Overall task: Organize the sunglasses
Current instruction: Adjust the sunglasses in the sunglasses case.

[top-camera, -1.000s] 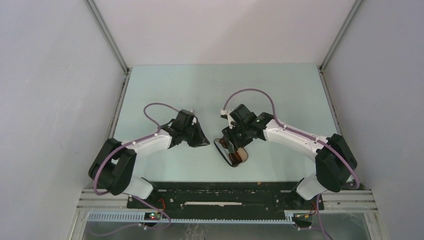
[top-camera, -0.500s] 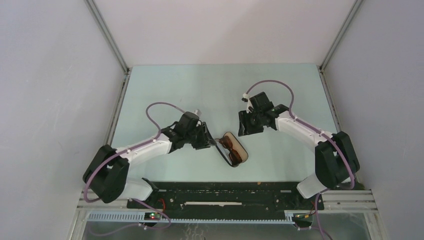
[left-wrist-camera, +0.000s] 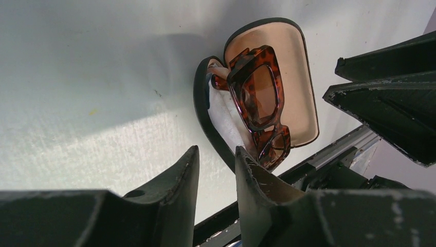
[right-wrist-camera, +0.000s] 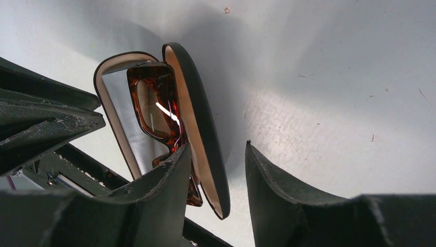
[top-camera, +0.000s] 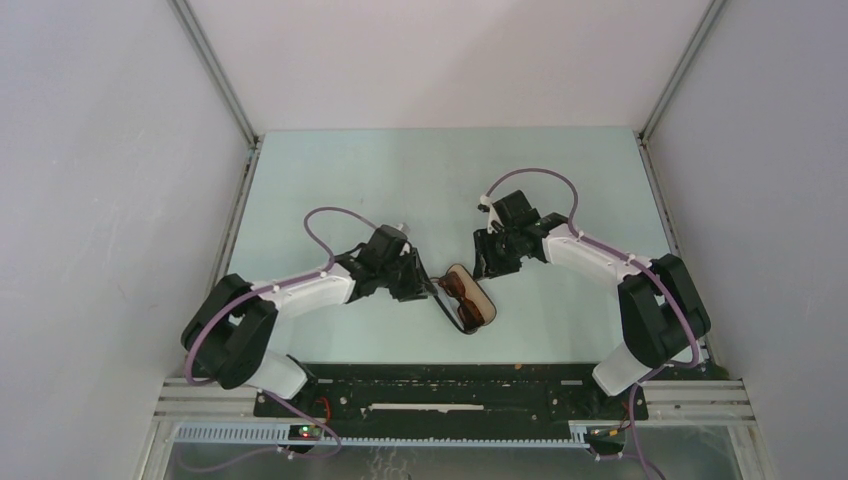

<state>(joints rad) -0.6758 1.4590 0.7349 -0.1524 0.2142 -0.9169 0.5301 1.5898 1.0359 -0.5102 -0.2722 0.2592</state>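
Since both wrist cameras show daylight between the fingers, I record each claw as parted and holding nothing. The left gripper (left-wrist-camera: 216,152) stands with only a narrow gap, bare table (left-wrist-camera: 77,77) showing through it; the black rim of the case (left-wrist-camera: 297,77) runs down just beside one of its fingertips, and I cannot tell whether they touch. The right gripper (right-wrist-camera: 218,146) is set wider, with one half of the case and some table surface showing between its fingers. One of its fingers overlaps the near end of the case in its own wrist view, and contact there cannot be confirmed either. Moving outward, the case lies open on the table between the two claws, its two halves spread and the tan lining exposed. The sunglasses (left-wrist-camera: 257,87) lie folded inside it, brown mottled frame uppermost, lenses facing up, resting along the hinge side between the two halves. From the overhead camera, the left gripper sits just beside the case's left edge and the right gripper just beyond its far end. The case is angled, near the front-centre of the table. Both arms reach inward from their bases at the near edge, purple cables looped above the wrists.
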